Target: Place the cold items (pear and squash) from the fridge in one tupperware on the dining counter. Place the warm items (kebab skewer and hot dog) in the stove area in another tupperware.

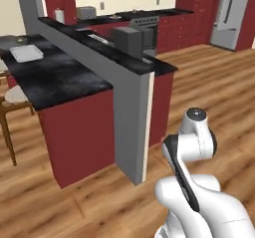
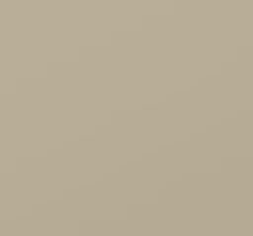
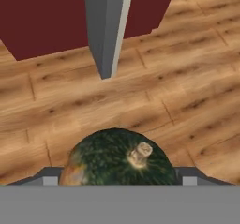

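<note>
Left base view, upper left: shallow pale tray [image 1: 27,53] lies on the black dining counter [image 1: 64,77]. Centre: grey end panel of the counter [image 1: 130,102]. Upper right: fridge [image 1: 230,15], doors shut. Hand view, bottom centre: dark green squash [image 3: 117,158], stem up, sits between the gripper [image 3: 119,178] fingertips; jaws stand wide, clamped on its sides, above wood floor [image 3: 187,92].

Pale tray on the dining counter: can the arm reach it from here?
Probably not: the tray lies far along the dining counter, while the arm sits folded, off its near end.
</note>
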Controlling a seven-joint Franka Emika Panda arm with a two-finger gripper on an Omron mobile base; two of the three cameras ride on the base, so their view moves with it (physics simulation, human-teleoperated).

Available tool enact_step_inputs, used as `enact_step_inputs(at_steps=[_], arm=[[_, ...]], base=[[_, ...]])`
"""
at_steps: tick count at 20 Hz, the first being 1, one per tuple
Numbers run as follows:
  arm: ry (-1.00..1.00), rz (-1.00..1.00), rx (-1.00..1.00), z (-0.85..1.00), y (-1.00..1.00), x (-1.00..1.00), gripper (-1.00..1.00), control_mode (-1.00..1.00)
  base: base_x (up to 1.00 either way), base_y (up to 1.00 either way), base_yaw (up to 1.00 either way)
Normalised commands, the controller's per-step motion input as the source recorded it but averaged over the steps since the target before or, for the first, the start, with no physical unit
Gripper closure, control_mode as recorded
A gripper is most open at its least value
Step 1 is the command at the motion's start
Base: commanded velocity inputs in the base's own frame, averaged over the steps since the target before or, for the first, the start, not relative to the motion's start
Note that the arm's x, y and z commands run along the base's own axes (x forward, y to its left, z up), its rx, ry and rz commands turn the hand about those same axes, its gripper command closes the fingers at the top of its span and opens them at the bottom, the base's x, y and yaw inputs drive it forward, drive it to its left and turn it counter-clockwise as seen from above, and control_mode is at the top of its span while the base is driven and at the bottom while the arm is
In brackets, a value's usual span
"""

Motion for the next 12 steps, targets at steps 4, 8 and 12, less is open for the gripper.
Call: enact_step_inputs(at_steps=[4,8,12], arm=[[0.00,0.00,0.00,0.00,0.00,0.00,1.00,1.00],[0.00,0.00,0.00,0.00,0.00,0.00,1.00,1.00],[0.00,0.00,0.00,0.00,0.00,0.00,1.00,1.00]], base=[[0.13,1.00,-0.55],[0.00,1.00,-0.62],[-0.36,1.00,-0.54]])
